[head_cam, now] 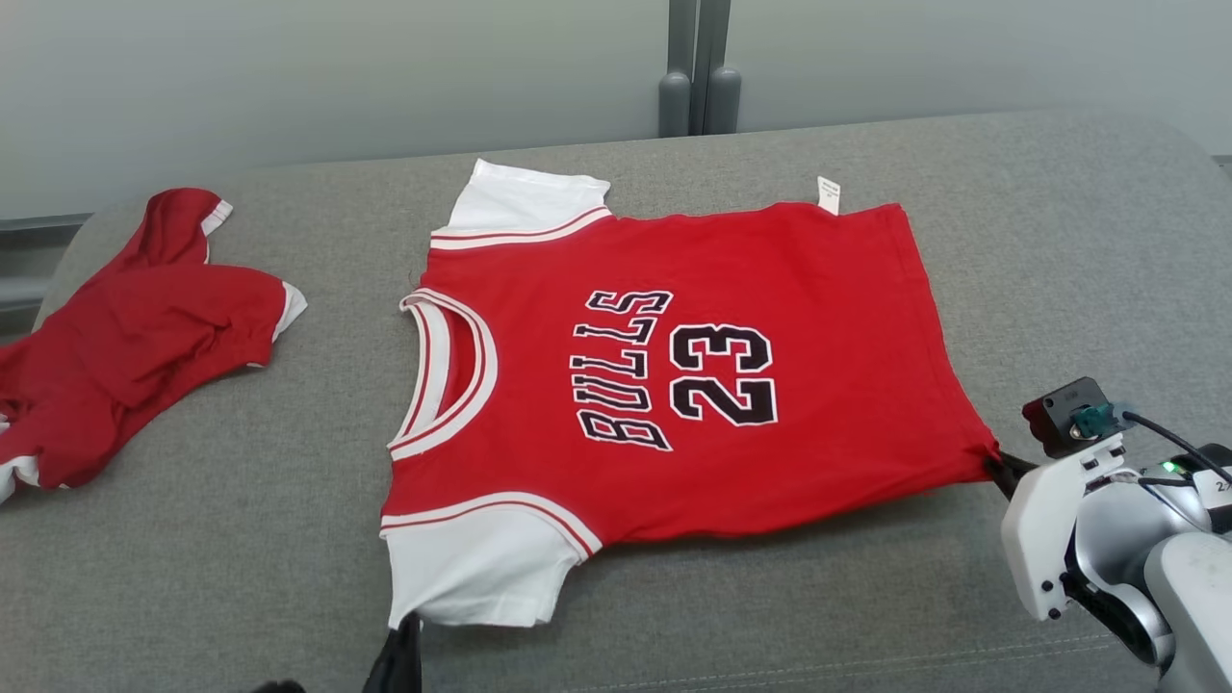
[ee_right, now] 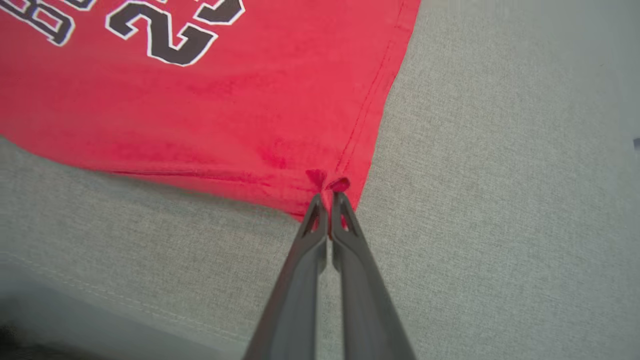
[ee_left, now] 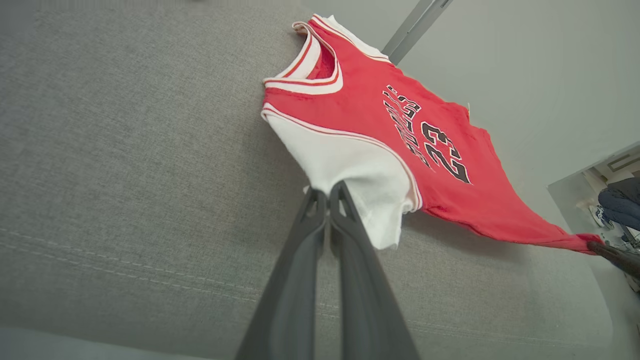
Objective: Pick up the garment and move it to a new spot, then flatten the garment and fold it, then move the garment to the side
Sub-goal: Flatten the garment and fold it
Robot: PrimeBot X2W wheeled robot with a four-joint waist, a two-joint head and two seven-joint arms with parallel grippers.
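Lying spread on the grey cushion, the red jersey is being held along its near edge: the left gripper is pinching the white sleeve, the right gripper is pinching the hem corner, both arms reaching low.

A green light is glowing on the white-and-silver right wrist beside a black camera and teal plug
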